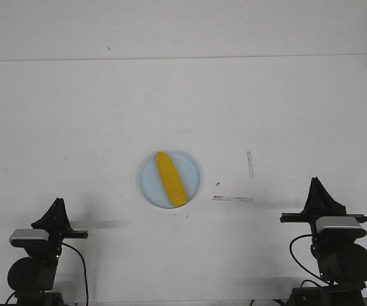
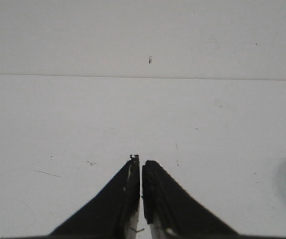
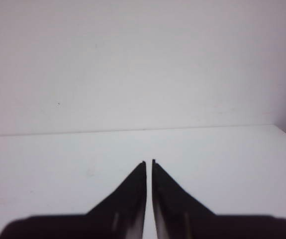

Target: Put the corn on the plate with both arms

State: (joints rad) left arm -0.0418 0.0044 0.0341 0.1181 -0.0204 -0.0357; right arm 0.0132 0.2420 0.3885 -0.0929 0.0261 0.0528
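- A wide white worktop is seen, with a plain white wall behind it and some small dark scuff marks just right of the middle.
- The round, shallow, pale light-blue plastic plate lies near the middle of the worktop, and the smooth yellow-orange corn cob rests inside it, placed diagonally, so the task is judged to be finished.
- The left black pointed gripper and the right black pointed gripper are parked at the near edge, well apart from the plate, probably because nothing is left to carry.
- In both wrist views the jaws are pressed together and nothing is held between them; this cannot be read from the front view.
- Only a thin blue piece of the plate rim is caught by the left wrist view; the corn is not shown there.
- In the right wrist view only bare worktop and wall are shown, so the corn's place is known from the front view alone.
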